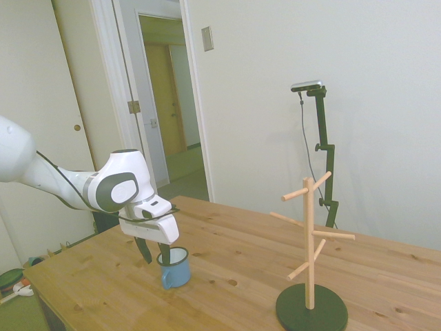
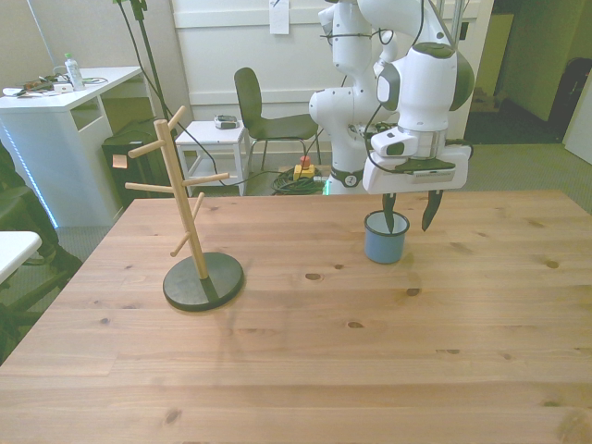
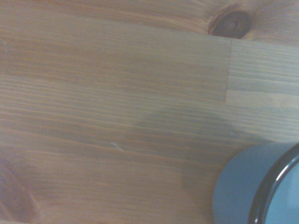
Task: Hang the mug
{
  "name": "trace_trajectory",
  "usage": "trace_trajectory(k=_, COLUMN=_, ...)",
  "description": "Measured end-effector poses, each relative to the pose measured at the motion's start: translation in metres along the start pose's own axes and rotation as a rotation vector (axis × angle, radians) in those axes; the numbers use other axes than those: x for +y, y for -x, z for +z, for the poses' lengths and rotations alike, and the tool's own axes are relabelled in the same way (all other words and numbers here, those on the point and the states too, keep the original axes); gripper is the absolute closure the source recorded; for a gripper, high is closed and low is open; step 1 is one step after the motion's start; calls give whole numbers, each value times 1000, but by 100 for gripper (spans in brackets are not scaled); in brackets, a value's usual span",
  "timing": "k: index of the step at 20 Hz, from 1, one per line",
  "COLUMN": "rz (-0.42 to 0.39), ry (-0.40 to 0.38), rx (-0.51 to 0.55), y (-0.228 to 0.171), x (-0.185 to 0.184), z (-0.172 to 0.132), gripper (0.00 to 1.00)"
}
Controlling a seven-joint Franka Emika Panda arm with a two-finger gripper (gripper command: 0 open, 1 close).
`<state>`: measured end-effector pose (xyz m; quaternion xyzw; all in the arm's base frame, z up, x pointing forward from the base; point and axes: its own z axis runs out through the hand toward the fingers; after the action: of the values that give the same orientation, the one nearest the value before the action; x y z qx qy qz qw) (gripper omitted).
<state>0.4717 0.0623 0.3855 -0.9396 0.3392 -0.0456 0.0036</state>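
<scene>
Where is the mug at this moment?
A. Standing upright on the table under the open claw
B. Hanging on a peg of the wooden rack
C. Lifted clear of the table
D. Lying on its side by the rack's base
A: the mug stands upright on the table, with the open claw over its rim.

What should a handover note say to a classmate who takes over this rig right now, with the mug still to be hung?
Gripper: open, lowered over the mug, one finger reaching into the mug's mouth, the other outside its wall toward the front view's right. No grip made.
Mug: upright on the table, on the front view's right.
Wooden mug tree: on its dark round base, on the front view's left, all pegs bare.
Done: gripper brought to the mug's rim.
Left: close on the wall, lift, carry across, hook the handle on a peg.
</scene>
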Motion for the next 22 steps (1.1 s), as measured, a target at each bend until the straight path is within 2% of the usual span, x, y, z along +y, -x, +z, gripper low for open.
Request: trace_trajectory(k=22, rz=11, ry=-2, rx=-2, y=-7, x=1, z=1, gripper=100)
